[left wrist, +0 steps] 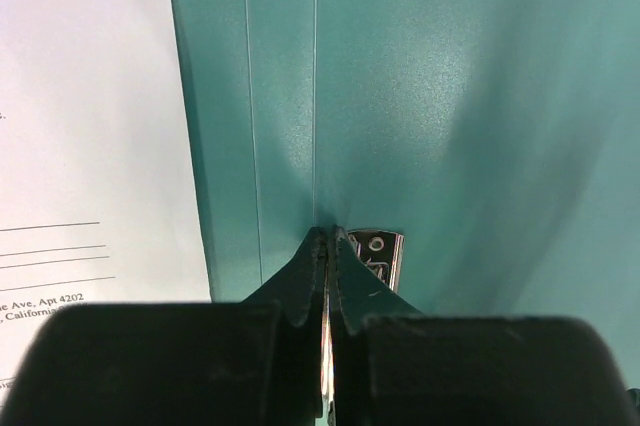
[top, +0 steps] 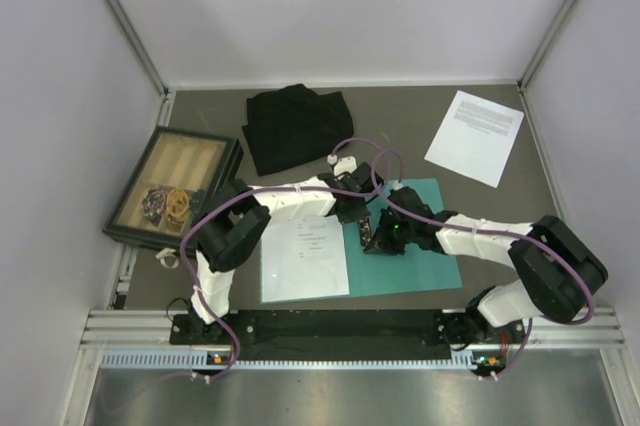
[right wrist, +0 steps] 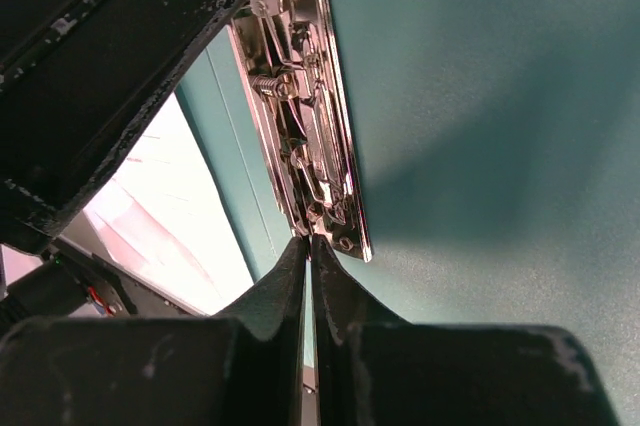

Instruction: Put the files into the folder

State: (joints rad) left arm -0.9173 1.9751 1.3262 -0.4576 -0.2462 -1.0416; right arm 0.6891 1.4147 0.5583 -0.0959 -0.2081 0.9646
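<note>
Two white sheets are in view: one file lies flat on the left leaf of the open teal folder, its edge just beside the spine creases. The other file lies on the table toward the far right corner, well apart from the folder. The left jaws are pressed together, tips down at the crease just beside the metal clip. The right jaws are likewise pressed together, tips at one end of that clip; whether either pair nips part of it cannot be told. A black cloth and a dark-framed tray sit farther back and to the left
</note>
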